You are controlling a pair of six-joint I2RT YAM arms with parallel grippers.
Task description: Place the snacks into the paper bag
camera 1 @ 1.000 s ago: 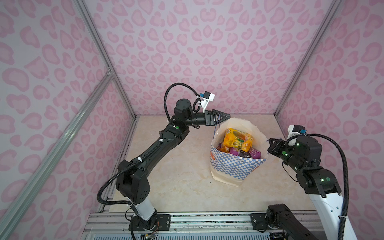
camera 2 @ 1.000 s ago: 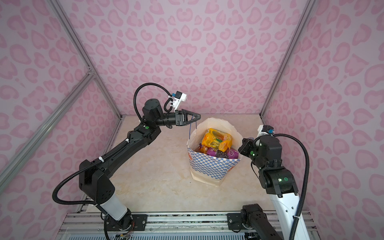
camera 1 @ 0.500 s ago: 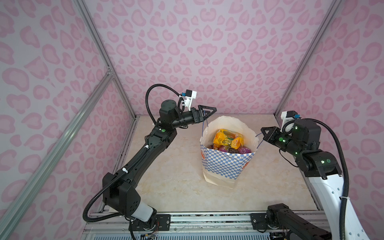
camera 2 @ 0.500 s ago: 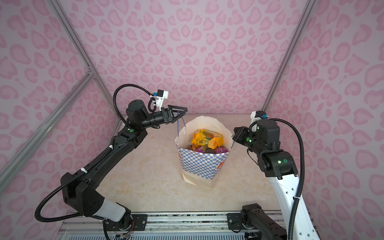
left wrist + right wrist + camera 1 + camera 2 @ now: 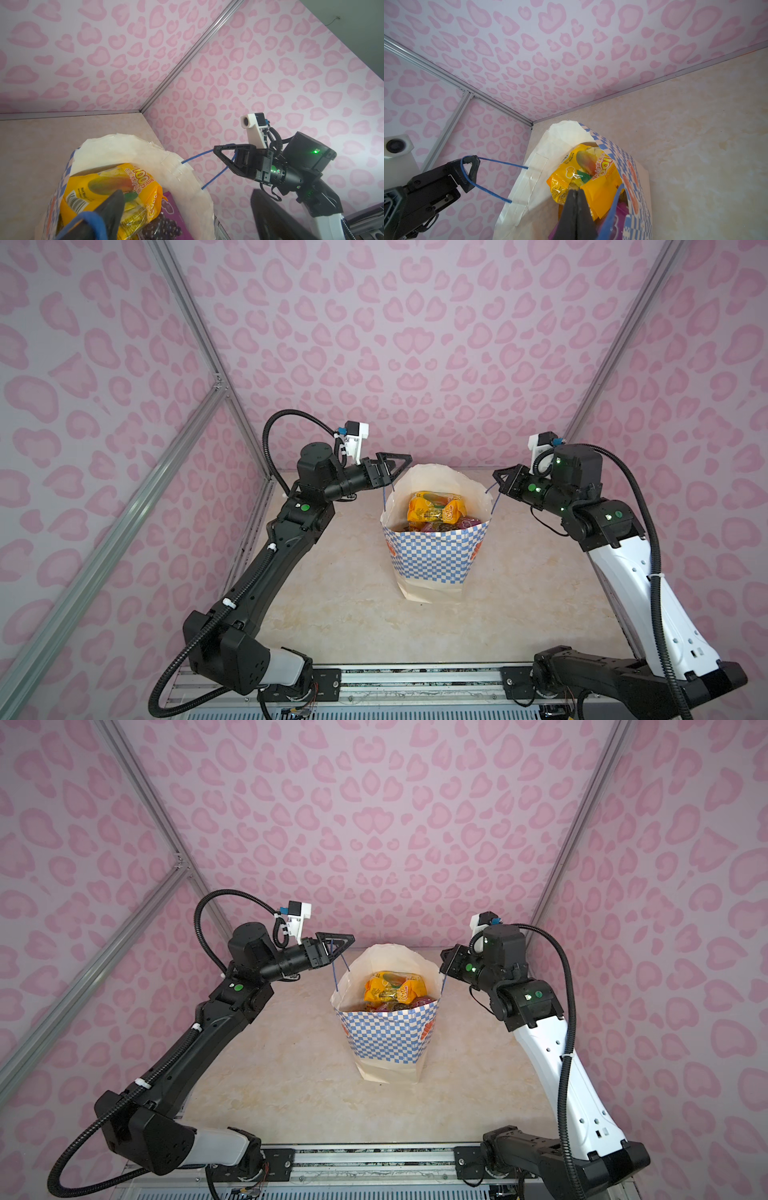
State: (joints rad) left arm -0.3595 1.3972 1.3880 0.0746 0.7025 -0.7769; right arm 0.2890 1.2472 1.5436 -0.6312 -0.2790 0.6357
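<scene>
Paper bag (image 5: 432, 556) hangs upright above the surface (image 5: 332, 593), snacks (image 5: 434, 508) inside, dead between left pincer (image 5: 399, 466) (gaping wide, one cord handle (image 5: 492, 166) hooked on it) and right pincer (image 5: 500, 481) (closed, other handle (image 5: 197, 158) looped over it). Neither's nearer.

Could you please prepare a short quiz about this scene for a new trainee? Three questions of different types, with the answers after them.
1. True or false: the tall blue-and-white checkered paper bag lies flat on its side.
2. What lies on top inside the bag? A) a yellow-orange crinkly snack packet B) a green box C) a white cup
3. Fill in: a thin blue cord handle is hooked over each gripper. The left gripper is open, the right gripper is ____.

Key: 1 false, the bag is upright; 2 A; 3 shut.
</scene>
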